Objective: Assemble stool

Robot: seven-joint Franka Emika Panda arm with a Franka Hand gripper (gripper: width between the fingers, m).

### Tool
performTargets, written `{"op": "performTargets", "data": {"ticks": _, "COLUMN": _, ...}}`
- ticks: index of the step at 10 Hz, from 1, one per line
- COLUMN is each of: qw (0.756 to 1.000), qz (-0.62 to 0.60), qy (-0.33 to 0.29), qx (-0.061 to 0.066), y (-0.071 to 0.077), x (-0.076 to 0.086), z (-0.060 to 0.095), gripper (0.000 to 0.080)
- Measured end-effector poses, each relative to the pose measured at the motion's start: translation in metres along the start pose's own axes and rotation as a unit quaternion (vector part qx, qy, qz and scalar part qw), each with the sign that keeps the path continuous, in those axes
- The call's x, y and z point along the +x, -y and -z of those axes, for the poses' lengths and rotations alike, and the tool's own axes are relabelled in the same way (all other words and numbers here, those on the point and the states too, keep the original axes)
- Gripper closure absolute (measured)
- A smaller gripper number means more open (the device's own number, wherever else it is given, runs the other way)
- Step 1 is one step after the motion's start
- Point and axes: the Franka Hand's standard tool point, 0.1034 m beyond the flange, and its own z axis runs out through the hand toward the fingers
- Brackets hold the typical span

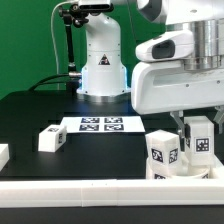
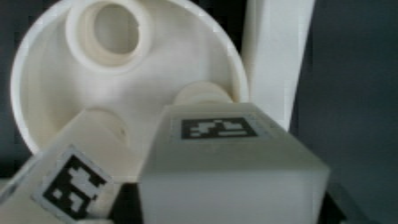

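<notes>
The black desk (image 1: pixel 30 115) fills the scene. The white arm (image 1: pixel 100 55) rises from the desk's far side, well behind the claw, and its bulky wrist housing hangs directly above the claw. A long white rail (image 1: pixel 80 195) edges the desk on the near side, just in front of the claw.

The round white seat (image 2: pixel 63 95), with an oval hole through it, lies directly under the claw in the wrist view. In the exterior view only a pale sliver of it shows beneath the legs. The marker board (image 1: pixel 100 124) lies flat on the desk, away from the claw toward the exterior view's left and a little farther back.

3 blocky white legs bear black-and-white tags. The held leg (image 1: pixel 200 146) stands upright between the claw's fingers, its lower end down at the seat. Whether it sits fully in a socket cannot be told. The second leg (image 1: pixel 163 155) stands upright just beside the claw, toward the exterior view's left, and the wrist view shows it on the seat as well. The loose leg (image 1: pixel 52 138) rests on the desk well apart from the claw, beyond the marker board toward the exterior view's left.

The claw (image 1: pixel 197 133) is about half open, its 2 fingers pinching the held leg by its sides.
</notes>
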Motion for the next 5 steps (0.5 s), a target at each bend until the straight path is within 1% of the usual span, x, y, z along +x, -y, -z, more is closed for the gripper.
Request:
{"op": "performTargets", "data": {"ticks": 2, "qw": 0.997, "qz": -0.083, "qy": 0.002, "qx": 0.006, "y": -0.0007, "x": 0.0001, "z": 0.0, "gripper": 0.0457}}
{"op": "performTargets", "data": {"ticks": 5, "qw": 0.982, "qz": -0.187, "qy": 0.003, "qx": 0.004, "y": -0.0003, "x": -0.0004, "z": -0.0007, "gripper": 0.0457}}
